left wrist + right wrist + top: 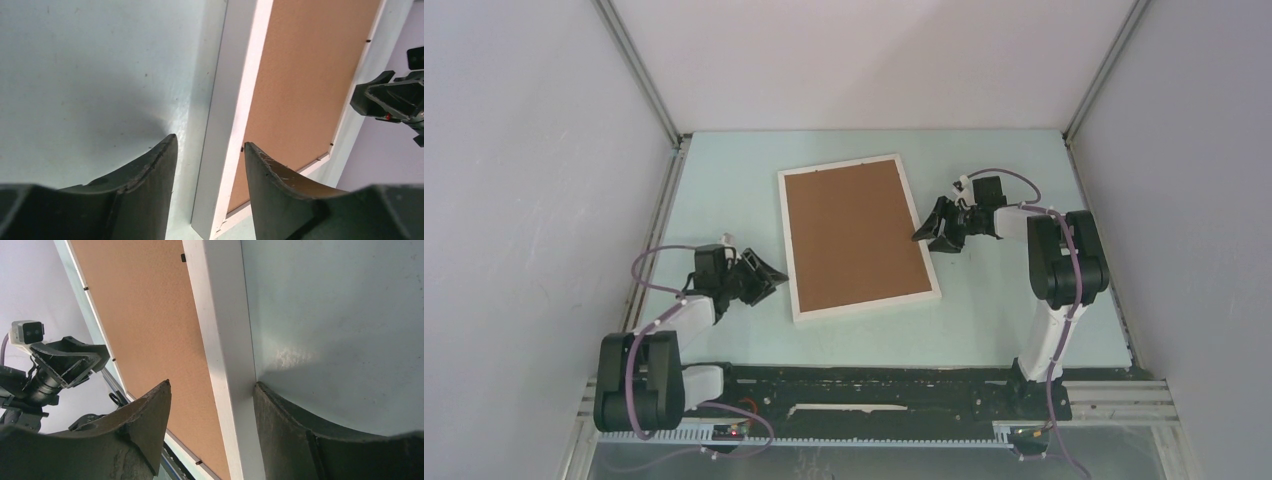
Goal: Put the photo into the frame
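Frame [864, 305] face-down mid-desk, brown backing board [854, 235] seated in it; photo not visible. Left pincer [767, 280], right pincer [931, 234] both wide, straddling opposite rails. Best: close evenly, lift level.

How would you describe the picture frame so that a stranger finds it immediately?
Look at the pale green table inside the grey walls. Near its middle lies one flat rectangle, slightly turned: the frame. It alone has a thin white border around a plain brown board.
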